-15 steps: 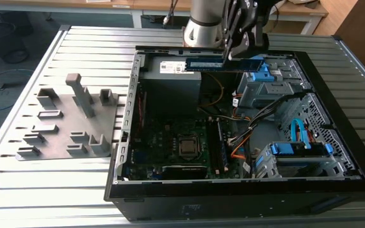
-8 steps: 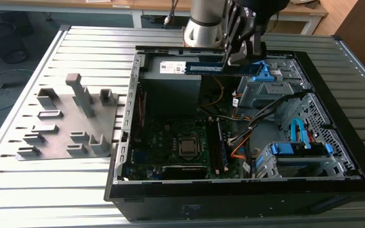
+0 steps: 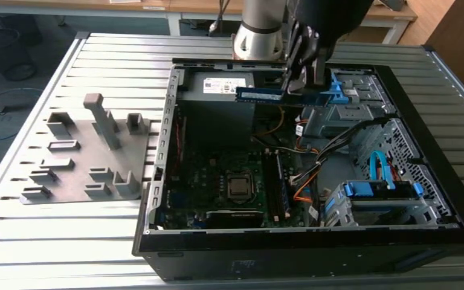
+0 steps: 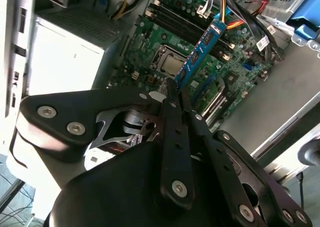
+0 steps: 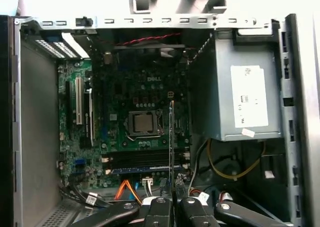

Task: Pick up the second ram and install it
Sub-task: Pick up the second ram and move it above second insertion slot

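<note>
The second ram [image 3: 260, 95], a blue-green stick with a pale label, hangs level above the far end of the open computer case [image 3: 161, 151]. My gripper [image 3: 298, 89] is shut on the middle of it. In the second wrist view the stick [image 4: 199, 54] reaches out from the fingertips [image 4: 169, 99] over the motherboard [image 4: 165, 32]. The first wrist view has the stick [image 5: 171, 137] edge-on, rising from my gripper [image 5: 173, 201] across the memory slots [image 5: 145, 159]. A darker stick [image 3: 275, 181] stands in a slot beside the processor [image 3: 238, 186].
A grey fixture plate [image 3: 79, 160] with upright blocks lies on the slatted table at the exterior view's left. Inside the case are the power supply [image 5: 240, 99], loose cables [image 3: 328, 151], orange and blue leads [image 3: 379, 169] and a drive cage [image 3: 381, 199].
</note>
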Robot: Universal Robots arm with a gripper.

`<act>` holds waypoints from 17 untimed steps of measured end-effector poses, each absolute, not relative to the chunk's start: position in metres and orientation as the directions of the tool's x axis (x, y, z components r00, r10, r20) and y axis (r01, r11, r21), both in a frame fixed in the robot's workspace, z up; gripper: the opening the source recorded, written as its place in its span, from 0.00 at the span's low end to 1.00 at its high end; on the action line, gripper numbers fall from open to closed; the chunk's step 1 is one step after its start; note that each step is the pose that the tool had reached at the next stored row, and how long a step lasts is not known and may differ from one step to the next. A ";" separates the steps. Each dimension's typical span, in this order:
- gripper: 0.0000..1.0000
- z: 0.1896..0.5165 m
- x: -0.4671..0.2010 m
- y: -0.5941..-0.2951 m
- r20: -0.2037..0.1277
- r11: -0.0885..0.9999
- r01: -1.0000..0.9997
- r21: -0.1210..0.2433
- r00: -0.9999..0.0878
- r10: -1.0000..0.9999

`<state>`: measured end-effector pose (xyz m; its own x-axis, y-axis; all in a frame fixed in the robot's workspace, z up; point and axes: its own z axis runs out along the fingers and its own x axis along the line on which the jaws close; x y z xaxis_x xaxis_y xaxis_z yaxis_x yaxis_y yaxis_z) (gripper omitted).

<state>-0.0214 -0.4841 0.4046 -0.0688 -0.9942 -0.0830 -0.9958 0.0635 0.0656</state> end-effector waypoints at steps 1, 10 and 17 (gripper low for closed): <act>0.14 0.403 -0.021 -0.485 -0.083 0.063 -0.996 0.066 -0.069 -0.994; 0.14 0.386 -0.022 -0.488 -0.083 0.063 -0.996 0.066 -0.069 -0.994; 0.14 0.374 -0.022 -0.488 -0.083 0.063 -0.996 0.066 -0.069 -0.994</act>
